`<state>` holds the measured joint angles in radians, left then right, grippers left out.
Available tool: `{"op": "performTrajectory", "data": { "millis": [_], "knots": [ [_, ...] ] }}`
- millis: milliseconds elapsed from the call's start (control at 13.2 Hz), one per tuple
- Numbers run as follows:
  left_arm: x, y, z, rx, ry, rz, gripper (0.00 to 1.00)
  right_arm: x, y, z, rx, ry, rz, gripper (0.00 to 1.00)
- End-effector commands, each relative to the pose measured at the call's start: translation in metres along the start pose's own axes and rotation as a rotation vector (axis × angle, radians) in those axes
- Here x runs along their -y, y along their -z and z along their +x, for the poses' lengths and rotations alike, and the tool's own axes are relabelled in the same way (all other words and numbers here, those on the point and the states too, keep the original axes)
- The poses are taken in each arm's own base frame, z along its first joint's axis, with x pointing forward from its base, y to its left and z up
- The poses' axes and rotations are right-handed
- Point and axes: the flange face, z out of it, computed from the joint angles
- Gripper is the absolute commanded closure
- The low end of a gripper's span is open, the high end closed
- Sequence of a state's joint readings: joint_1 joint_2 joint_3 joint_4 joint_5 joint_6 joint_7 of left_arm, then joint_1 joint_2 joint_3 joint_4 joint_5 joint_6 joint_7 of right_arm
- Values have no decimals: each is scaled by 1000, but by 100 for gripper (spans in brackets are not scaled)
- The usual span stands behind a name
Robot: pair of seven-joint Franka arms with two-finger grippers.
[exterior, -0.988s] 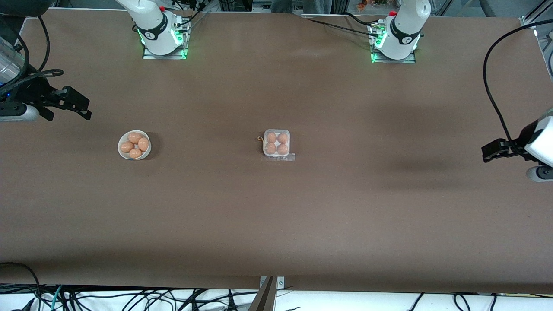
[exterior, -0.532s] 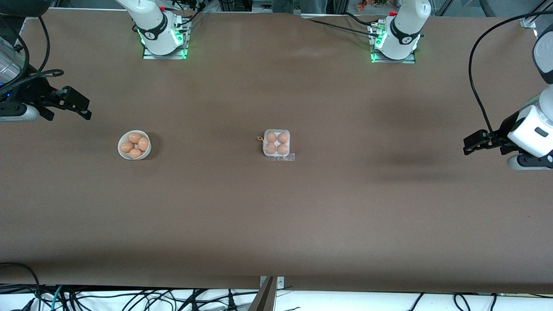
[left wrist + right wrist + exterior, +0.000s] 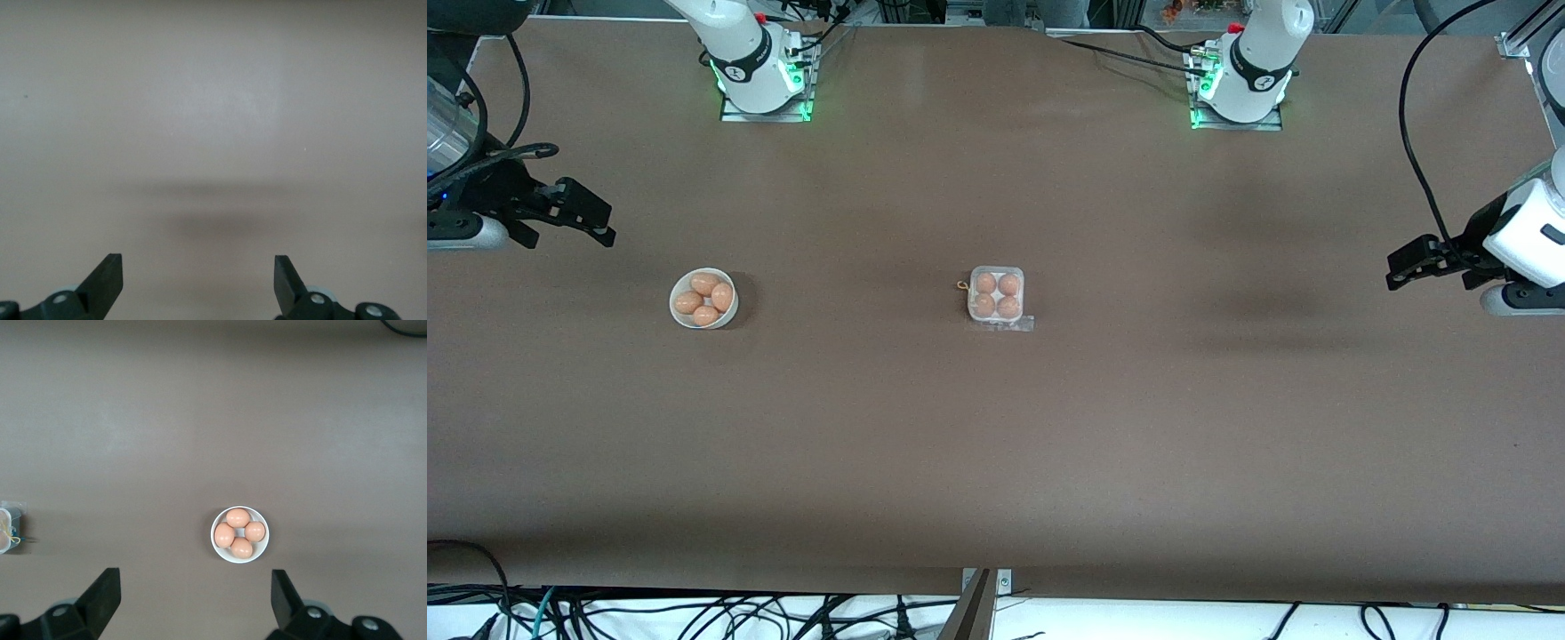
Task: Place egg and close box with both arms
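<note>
Left end effector (image 3: 1398, 269) moved level; box (image 3: 996, 294) holds four eggs.

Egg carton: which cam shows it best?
Front view. The egg carton sits whole at mid-table, clear lid down over four brown eggs, both pincers away from it. The right wrist view catches only a cropped sliver of it at the frame edge, beside the bowl of eggs. The left wrist view shows only bare table.

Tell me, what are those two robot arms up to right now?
Left gripper jaws open, up over bare table at its own end. Right gripper jaws open, up near the bowl of eggs. Box mid-table, four eggs inside. Nothing in the way.
</note>
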<state>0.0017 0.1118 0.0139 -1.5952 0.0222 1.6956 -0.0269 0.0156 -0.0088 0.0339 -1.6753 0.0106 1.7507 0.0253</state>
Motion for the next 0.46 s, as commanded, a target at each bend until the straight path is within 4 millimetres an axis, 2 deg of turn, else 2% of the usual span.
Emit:
{"op": "performTrajectory", "data": {
  "millis": [0, 152, 380],
  "knots": [
    [4, 7, -14, 36, -2, -7, 0, -2, 1, -2, 0, 9, 3, 0],
    [4, 9, -16, 59, -3, -6, 0, -2, 2, -3, 0, 9, 3, 0],
    [16, 7, -16, 67, 17, -10, 0, -2, 2, -3, 0, 8, 2, 0]
  ]
}}
